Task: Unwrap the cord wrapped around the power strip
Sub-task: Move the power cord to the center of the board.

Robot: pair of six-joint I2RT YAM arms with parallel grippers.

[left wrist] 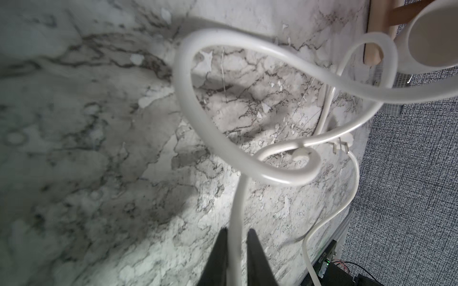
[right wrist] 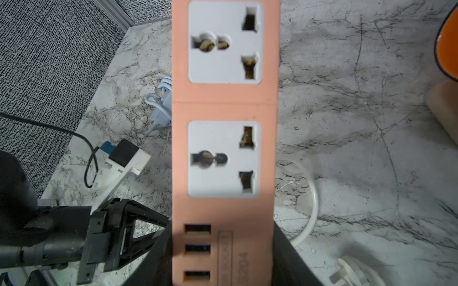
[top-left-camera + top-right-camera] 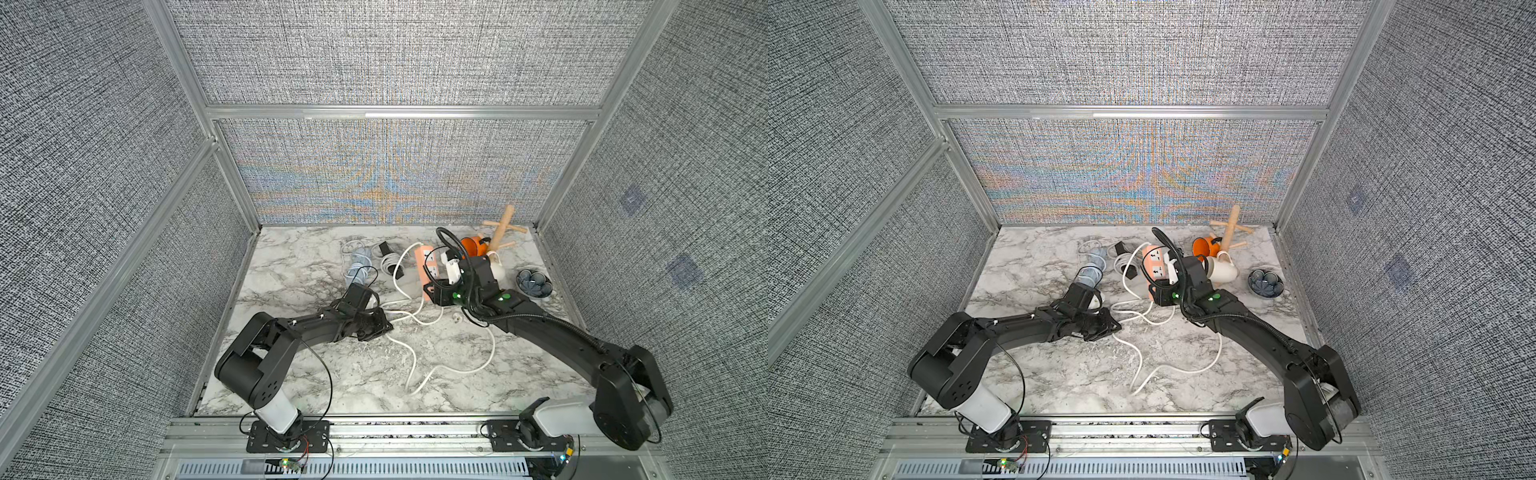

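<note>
Peach-pink plastic, white sockets: the power strip [image 2: 223,123] is toward the back right of the marble desk [image 3: 299,266]. My right hand [image 2: 223,225] has it clamped across the USB end, one finger flush on each long side.

White cord [image 1: 238,210] trails from the strip in loose loops over the middle of the desk, reaching toward the front edge. My left hand [image 1: 237,231] is pinched tight on one strand of it, low over the desk, left of the strip.

Back of desk: pale blue cable bundle [image 3: 357,266], grey coil [image 3: 388,264].

Back right: orange mug [image 3: 471,246], white mug [image 3: 496,270], wooden mug tree [image 3: 500,230] and dark blue dish [image 3: 534,283].
</note>
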